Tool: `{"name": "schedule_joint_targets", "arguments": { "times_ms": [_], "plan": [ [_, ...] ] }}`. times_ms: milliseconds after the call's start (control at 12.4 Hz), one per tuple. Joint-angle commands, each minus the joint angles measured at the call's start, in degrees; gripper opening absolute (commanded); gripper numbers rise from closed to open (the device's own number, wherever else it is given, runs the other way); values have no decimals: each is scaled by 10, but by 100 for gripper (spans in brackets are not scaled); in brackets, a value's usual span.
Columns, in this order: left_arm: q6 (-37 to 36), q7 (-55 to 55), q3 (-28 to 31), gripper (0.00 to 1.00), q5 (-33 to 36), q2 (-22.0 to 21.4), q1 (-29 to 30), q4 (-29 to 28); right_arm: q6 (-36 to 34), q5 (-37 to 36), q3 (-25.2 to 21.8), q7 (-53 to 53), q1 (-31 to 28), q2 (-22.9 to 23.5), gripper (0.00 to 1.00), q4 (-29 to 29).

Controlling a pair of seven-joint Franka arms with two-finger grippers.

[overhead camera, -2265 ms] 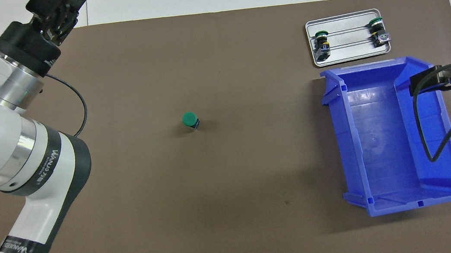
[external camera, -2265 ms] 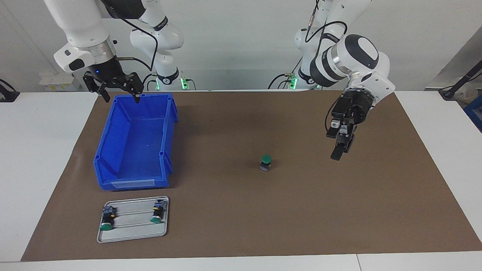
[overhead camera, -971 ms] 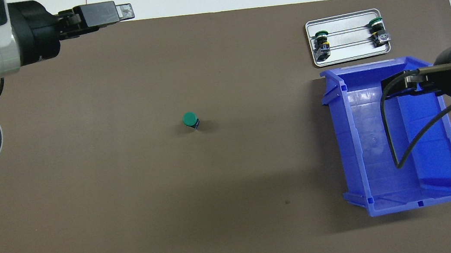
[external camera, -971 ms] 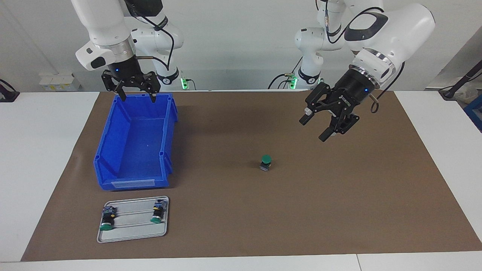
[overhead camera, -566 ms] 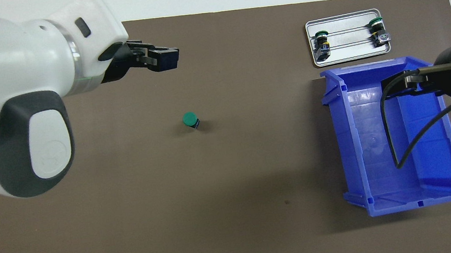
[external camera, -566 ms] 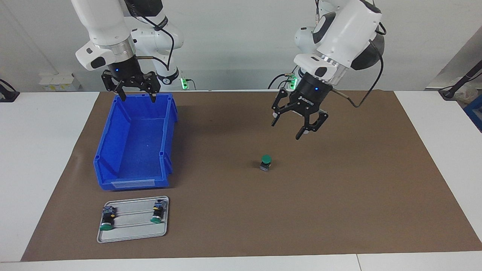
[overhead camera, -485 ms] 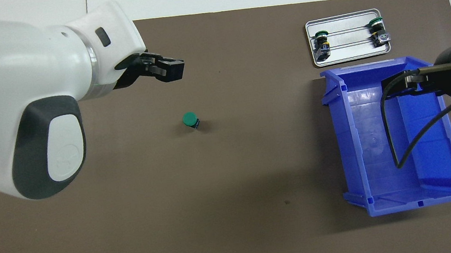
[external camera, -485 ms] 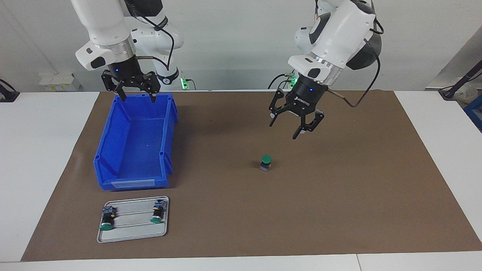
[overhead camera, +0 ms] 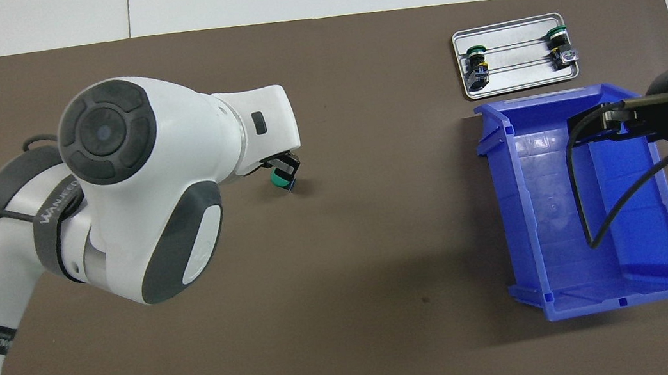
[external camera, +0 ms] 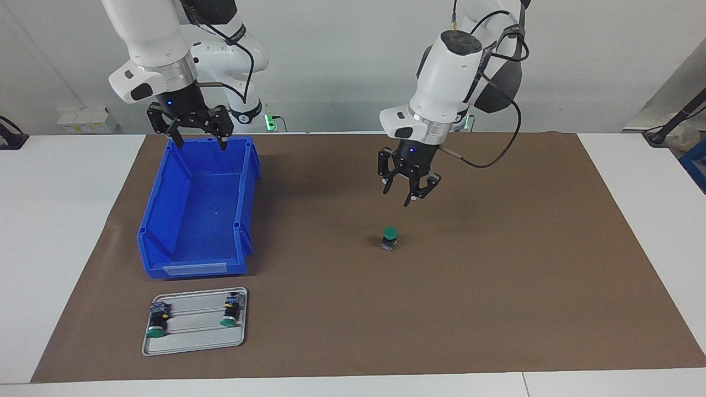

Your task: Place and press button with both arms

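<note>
The button [external camera: 390, 236] stands upright on the brown mat near the table's middle, green cap up, with nothing touching it. My left gripper [external camera: 397, 197] hangs in the air well above it, pointing down, its fingers a little apart and empty. In the overhead view the left gripper [overhead camera: 286, 166] covers part of the button [overhead camera: 279, 182]. My right gripper [external camera: 202, 144] waits open and empty over the end of the blue bin [external camera: 165, 231] farther from the robots.
The blue bin [overhead camera: 509, 216] sits toward the right arm's end of the table. Farther from the robots than the bin lies a metal tray [external camera: 193, 336] with two green-capped switches [external camera: 156, 325] [external camera: 231, 311] lying on it.
My left arm has swung in from its own end of the table to above the button, turned its gripper downward, and narrowed its fingers. The right arm has shifted a little, and the button has stayed put.
</note>
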Motion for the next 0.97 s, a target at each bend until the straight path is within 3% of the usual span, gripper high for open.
{"name": "schedule_joint_targets", "arguments": {
  "times_ms": [0, 81, 485, 890],
  "plan": [
    [67, 27, 8, 13, 20, -18, -9, -89, 13, 9, 4, 7, -9, -9, 100, -11],
    [83, 38, 8, 1, 20, -19, -9, -113, 14, 9, 4, 7, -9, -9, 100, -11],
    [168, 50, 8, 0, 52, 9, -15, -170, 14, 9, 4, 7, -9, -9, 100, -11],
    [221, 50, 8, 0, 53, 42, -16, -174, 14, 9, 4, 8, -9, -9, 100, -12]
  ]
}}
